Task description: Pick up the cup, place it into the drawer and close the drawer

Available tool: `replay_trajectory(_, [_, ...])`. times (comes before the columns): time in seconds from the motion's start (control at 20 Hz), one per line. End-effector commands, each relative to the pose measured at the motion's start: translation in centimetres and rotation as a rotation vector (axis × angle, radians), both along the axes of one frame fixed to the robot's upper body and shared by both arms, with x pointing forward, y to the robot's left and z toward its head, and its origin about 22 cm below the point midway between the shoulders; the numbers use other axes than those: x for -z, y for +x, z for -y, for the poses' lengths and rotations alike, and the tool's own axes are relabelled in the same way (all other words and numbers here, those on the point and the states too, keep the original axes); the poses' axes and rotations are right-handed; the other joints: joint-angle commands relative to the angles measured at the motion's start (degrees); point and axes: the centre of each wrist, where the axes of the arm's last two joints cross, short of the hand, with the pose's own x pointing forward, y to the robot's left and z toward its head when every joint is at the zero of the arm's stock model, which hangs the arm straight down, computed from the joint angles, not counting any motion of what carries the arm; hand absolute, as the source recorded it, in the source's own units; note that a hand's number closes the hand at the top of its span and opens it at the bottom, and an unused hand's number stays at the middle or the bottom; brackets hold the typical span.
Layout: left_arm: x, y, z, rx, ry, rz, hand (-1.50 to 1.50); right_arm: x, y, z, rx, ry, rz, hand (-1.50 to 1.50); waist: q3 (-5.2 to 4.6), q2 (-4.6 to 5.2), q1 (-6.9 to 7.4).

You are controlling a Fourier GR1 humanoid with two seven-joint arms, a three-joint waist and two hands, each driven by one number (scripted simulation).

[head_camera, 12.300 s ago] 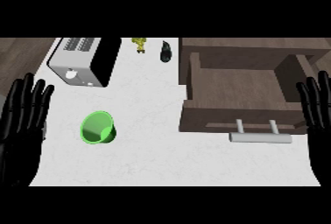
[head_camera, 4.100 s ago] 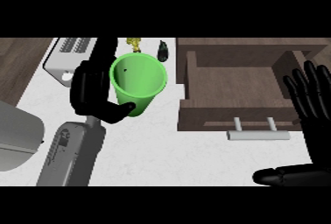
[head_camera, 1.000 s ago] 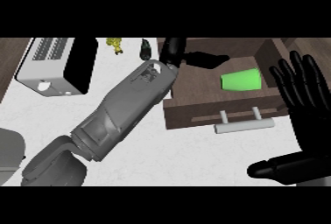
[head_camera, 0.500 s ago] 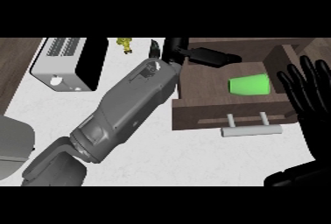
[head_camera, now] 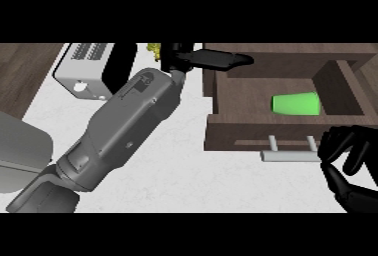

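Green cup [head_camera: 296,104] lay on its side inside the open drawer [head_camera: 221,131]. Left hand [head_camera: 209,59] spread, empty; right hand [head_camera: 353,167] curled by the handle [head_camera: 289,156] (likely rigid, best pushed squarely).

You are viewing an evenly lit scene with no single visible light source. The white counter [head_camera: 184,175] reads brightest, with only faint mottling and no glare. The drawer [head_camera: 251,130] interior is darker, and its side walls shade the floor around the green cup [head_camera: 297,104]. The grey forearm [head_camera: 122,135] shows soft shading along its edges. Both black hands appear as near-flat dark shapes with little surface detail.
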Motion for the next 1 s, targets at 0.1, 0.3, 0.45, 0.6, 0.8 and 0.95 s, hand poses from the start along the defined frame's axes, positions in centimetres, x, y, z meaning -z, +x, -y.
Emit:
replay_trajectory(0.1, [0.3,-1.2,-6.0,-0.061,-0.050,-0.038,-1.50,1.4,-0.5,-0.4,0.018,-0.154,-0.014,1.50,0.01,-0.16,1.30])
replay_trajectory(0.3, [3.6,-3.3,-10.3,-0.089,-0.055,-0.068,-1.50,1.2,-1.2,-1.9,0.016,-0.249,-0.032,1.50,-0.02,-0.11,1.50])
replay_trajectory(0.45, [3.1,-5.9,-12.4,-0.098,-0.060,-0.057,-1.50,1.9,0.1,-0.3,0.047,-0.271,-0.057,1.50,0.03,-0.01,1.09])
replay_trajectory(0.6, [3.0,-6.9,-15.8,-0.113,-0.063,-0.076,-1.50,2.9,1.3,-0.1,0.069,-0.330,-0.072,1.50,0.04,0.22,0.74])
replay_trajectory(0.8, [5.6,-8.7,-19.3,-0.098,-0.087,-0.094,-1.50,3.7,2.0,-1.3,0.057,-0.491,0.012,1.50,0.02,0.40,0.95])
replay_trajectory(0.95, [7.4,-10.5,-20.2,-0.115,-0.085,-0.094,-1.50,4.0,1.8,-2.4,0.026,-0.691,0.068,1.50,-0.01,0.31,1.73])
